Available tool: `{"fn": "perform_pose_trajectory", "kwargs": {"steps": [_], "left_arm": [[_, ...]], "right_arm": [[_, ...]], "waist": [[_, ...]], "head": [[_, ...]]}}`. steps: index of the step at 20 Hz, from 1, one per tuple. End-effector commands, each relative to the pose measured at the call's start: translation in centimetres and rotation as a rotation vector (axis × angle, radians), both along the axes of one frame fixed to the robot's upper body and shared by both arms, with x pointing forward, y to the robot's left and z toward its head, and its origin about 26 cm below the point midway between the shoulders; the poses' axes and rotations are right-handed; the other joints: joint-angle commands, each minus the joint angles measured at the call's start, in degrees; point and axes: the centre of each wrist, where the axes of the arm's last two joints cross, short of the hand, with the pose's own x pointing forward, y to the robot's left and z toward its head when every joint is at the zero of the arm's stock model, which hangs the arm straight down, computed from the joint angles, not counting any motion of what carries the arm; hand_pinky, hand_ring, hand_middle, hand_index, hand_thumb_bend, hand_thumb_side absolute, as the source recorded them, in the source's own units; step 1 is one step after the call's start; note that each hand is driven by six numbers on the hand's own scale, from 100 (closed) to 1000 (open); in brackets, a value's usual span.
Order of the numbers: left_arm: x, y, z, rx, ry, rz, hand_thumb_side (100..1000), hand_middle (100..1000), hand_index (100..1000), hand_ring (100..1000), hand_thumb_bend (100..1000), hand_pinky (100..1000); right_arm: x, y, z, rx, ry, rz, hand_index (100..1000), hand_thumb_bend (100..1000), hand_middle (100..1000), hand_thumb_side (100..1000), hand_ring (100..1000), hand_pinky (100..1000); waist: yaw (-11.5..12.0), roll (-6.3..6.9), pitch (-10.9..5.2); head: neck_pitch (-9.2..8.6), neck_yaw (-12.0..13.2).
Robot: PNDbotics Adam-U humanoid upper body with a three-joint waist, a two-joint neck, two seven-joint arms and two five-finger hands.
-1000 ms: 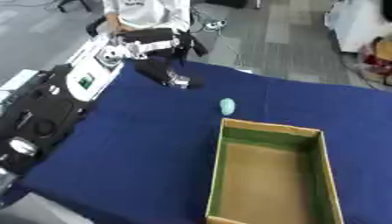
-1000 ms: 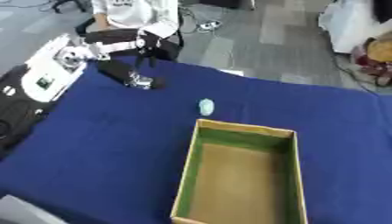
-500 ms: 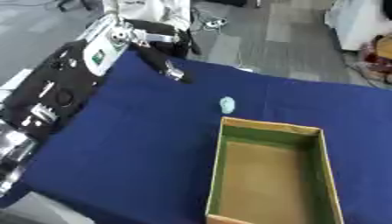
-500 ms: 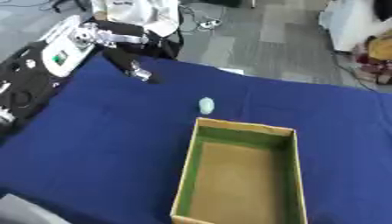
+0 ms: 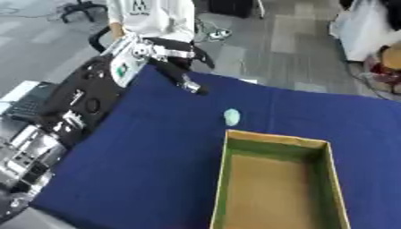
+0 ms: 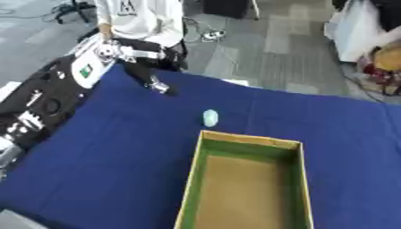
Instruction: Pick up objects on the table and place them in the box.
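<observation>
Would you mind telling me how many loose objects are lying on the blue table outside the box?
1: a pale oval object lies just beyond the box's far rim. The left hand hides no other near the far-left edge.

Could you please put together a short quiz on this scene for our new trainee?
1. True or false: the box already holds an object.
2. Multiple choice: where does the small pale object lie? A. inside the box; B. on the blue cloth just beyond the box's far rim; C. in the left robot hand.
3. Fill in: the left robot hand is over the table's far ____ corner.

Key
1. False: only its bare brown floor and green inner walls show.
2. B.
3. Left. Its fingers hold nothing, and the right robot hand is not in view.
</observation>
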Motion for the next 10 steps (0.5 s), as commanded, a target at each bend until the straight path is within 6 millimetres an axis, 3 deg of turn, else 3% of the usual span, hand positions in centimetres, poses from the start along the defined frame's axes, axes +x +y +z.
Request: {"fn": "perform_pose_trajectory", "kwargs": {"steps": [1, 5, 10], "left_arm": [[0.4, 0.4, 1.6, 0.134, 0.050, -0.071, 625, 912, 955, 869, 819, 925], [0.9, 0.5, 1.5, 0.196, 0.079, -0.062, 559, 902, 950, 843, 990, 870], [1.4, 0.5, 1.2, 0.255, 0.078, -0.067, 530, 893, 951, 831, 1000, 857]], "right_arm": [[0.2, -0.5, 1.1, 0.134, -0.365, 0.195, 412, 100, 292, 1000, 281, 154], [0.4, -0.6, 1.4, 0.142, -0.377, 0.199, 412, 100, 292, 1000, 280, 155], [0.7, -1.0, 2.0, 0.150, -0.394, 0.203, 412, 100, 292, 1000, 280, 157]], "waist": [[-0.32, 0.12, -0.38], [-0.95, 0.26, -0.16], [-1.59, 0.57, 0.15]], "head": [[-1.86, 1.45], [-1.94, 2.16], [-2.11, 2.58]]}}
